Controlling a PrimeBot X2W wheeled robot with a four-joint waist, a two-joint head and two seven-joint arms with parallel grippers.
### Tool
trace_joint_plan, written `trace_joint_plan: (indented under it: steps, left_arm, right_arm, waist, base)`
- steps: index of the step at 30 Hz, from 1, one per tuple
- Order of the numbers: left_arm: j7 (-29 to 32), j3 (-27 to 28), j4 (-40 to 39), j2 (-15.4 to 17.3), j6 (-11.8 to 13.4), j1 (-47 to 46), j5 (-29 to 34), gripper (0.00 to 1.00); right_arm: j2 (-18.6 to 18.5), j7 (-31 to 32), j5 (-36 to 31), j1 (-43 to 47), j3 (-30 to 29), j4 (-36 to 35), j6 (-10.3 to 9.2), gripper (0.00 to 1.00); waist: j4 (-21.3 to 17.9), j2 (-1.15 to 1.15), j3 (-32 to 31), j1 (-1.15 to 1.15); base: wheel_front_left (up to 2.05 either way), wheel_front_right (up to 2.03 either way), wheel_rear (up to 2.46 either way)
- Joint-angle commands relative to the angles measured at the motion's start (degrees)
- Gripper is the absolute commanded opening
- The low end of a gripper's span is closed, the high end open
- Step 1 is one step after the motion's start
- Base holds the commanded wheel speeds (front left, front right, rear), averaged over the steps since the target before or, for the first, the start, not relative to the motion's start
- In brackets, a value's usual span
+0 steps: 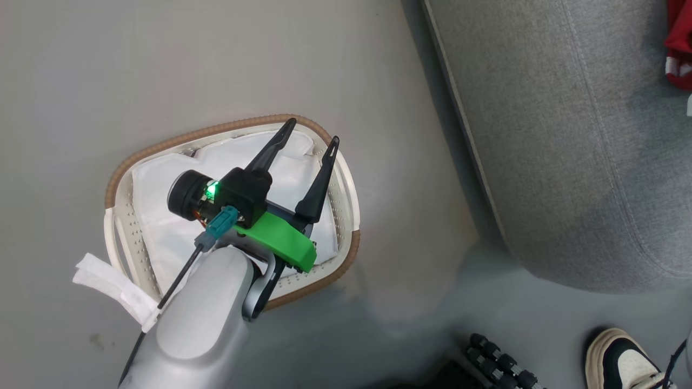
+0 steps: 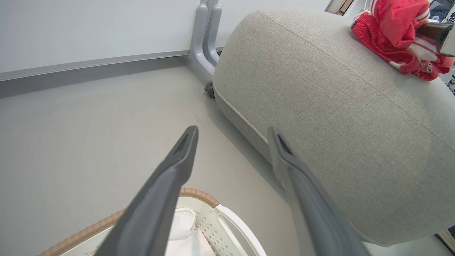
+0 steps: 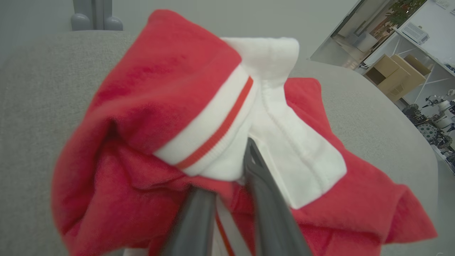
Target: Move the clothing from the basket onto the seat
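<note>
The red and white clothing [image 3: 170, 106] lies bunched on the grey seat [image 3: 32, 106]. My right gripper [image 3: 227, 170] is pushed into it, with fabric between its two fingers and one tip buried, so its grip is unclear. The clothing [image 2: 394, 32] sits at the far end of the seat [image 2: 320, 106], and in the head view a red edge of the clothing [image 1: 678, 48] shows on the seat [image 1: 567, 135]. My left gripper [image 1: 313, 131] hovers open over the basket [image 1: 216, 129], which holds just its white liner [image 1: 157, 205]. From the left wrist, my left gripper [image 2: 233, 128] points past the basket rim [image 2: 199, 193].
A person's shoe [image 1: 616, 359] stands on the floor at lower right, beside a dark ribbed part [image 1: 497, 362]. A white cloth strip [image 1: 108, 286] is fastened to the cable on my left arm. A grey frame leg with a caster [image 2: 206, 42] stands behind the seat by the wall. Shelves and boxes [image 3: 387, 74] lie beyond.
</note>
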Motion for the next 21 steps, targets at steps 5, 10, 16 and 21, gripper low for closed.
trace_joint_plan:
  steps: [5, 10, 16, 21]
  left_arm:
    - [-0.02, 0.94, 0.63, -0.24, -0.16, 1.17, -0.73, 1.0]
    - [-0.02, 2.63, 1.03, -0.83, -0.16, 3.14, -0.78, 1.0]
    - [-0.02, 6.69, 1.28, -1.47, -0.07, 6.86, 0.31, 1.0]
    - [-0.02, 10.56, 0.68, -1.83, 0.65, 9.92, 1.94, 1.0]
  right_arm:
    - [1.08, -0.09, 1.34, 5.37, -0.5, -4.13, -0.08, 1.0]
    - [1.87, -0.1, 4.69, 12.11, 1.77, -9.68, -0.08, 1.0]
    - [2.59, -0.1, 8.86, 21.27, 9.09, -17.17, -0.08, 1.0]
    - [3.87, -0.1, 12.15, 26.51, 14.42, -21.06, -0.08, 1.0]
  waist:
    - [-0.07, 0.0, -3.83, -0.01]
    - [0.58, 0.0, -8.22, -0.01]
    - [2.16, 0.0, -13.24, -0.01]
    - [4.35, 0.0, -16.77, -0.01]
  base:
    - [0.0, 0.0, 0.0]
    - [0.0, 0.0, 0.0]
    - [0.0, 0.0, 0.0]
    - [0.0, 0.0, 0.0]
